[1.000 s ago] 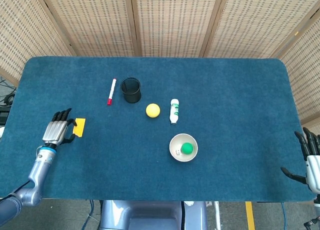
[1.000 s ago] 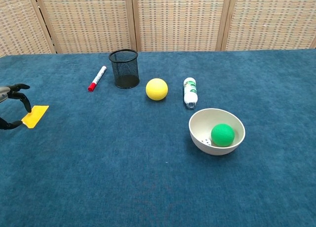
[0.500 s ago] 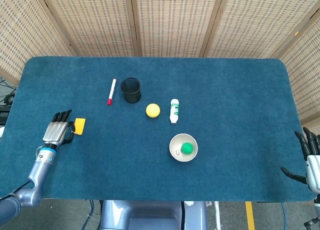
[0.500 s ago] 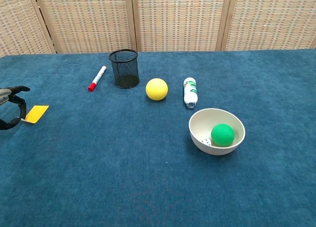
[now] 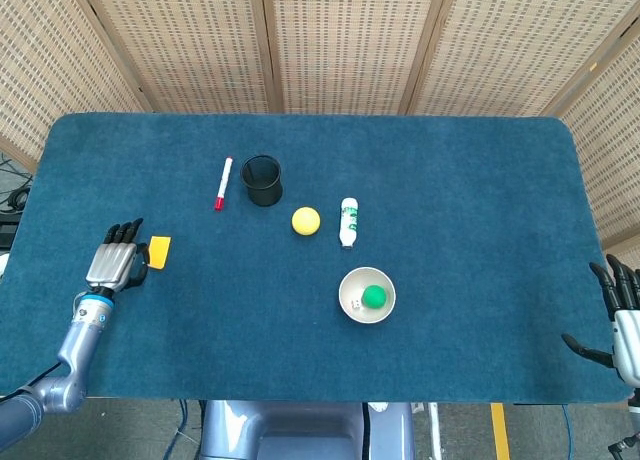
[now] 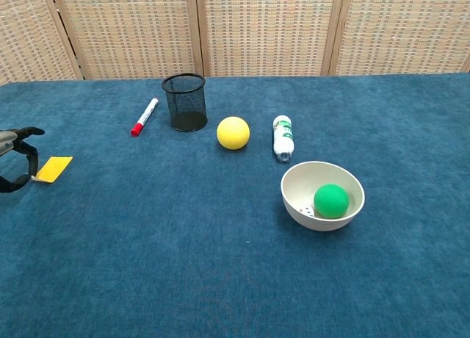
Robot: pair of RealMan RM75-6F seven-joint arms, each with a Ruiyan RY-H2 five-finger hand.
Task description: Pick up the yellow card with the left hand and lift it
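The yellow card [image 5: 159, 251] is at the table's left side, also seen in the chest view [image 6: 56, 167]. My left hand [image 5: 115, 260] is right beside it on its left. In the chest view the left hand [image 6: 18, 162] has a finger and the thumb curled together on the card's near left edge, pinching it. The card looks slightly tipped; whether it is off the cloth I cannot tell. My right hand [image 5: 620, 320] is held above the table's far right edge, fingers apart and holding nothing; the chest view does not show it.
A red-capped marker [image 5: 223, 183], a black mesh cup [image 5: 261, 180], a yellow ball [image 5: 306, 220] and a small white bottle [image 5: 348, 222] sit mid-table. A white bowl [image 5: 352, 283] holds a green ball [image 5: 373, 296]. The blue cloth [image 5: 480, 200] covers the table.
The left hand's finger and thumb closed onto the card's left edge. The card shifted a little and now looks narrower and slightly tipped. The right hand has not moved.
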